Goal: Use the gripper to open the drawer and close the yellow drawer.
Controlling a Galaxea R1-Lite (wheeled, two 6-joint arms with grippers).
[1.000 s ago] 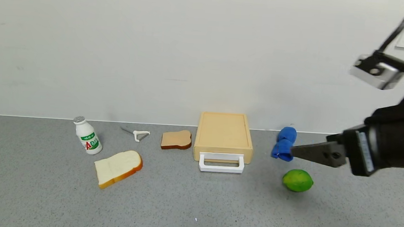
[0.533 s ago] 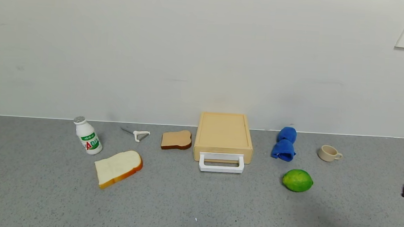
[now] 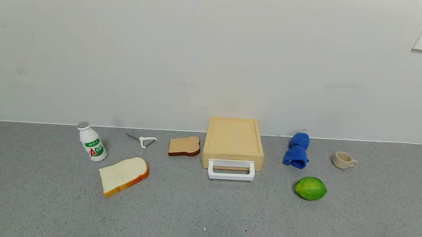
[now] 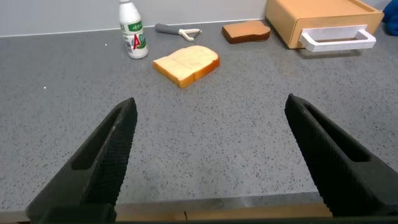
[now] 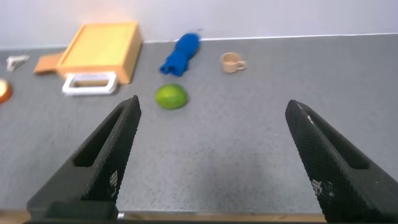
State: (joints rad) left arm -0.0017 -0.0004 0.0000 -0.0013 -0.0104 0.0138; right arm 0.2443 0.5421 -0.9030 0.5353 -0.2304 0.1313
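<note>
Risk: both wide-open, empty pincers, left (image 4: 208, 155) and right (image 5: 211, 155), sit far from the shallow pale-yellow drawer (image 3: 232, 164), so a reach could clip its neighbouring round green lime (image 3: 310, 188).

Evenly and brightly lit from above. Short soft shadows under the lime (image 3: 310, 188) and bottle (image 3: 91, 146) on the bench (image 3: 205, 213) (no glare anywhere). Slight motion blur throughout the right wrist view; near pincer fingers (image 4: 99, 162) soft-edged.

A lime (image 3: 310, 188) lies at five o'clock of a blue cloth (image 3: 297, 149); a cup (image 3: 343, 160) sits at the cloth's three o'clock.
</note>
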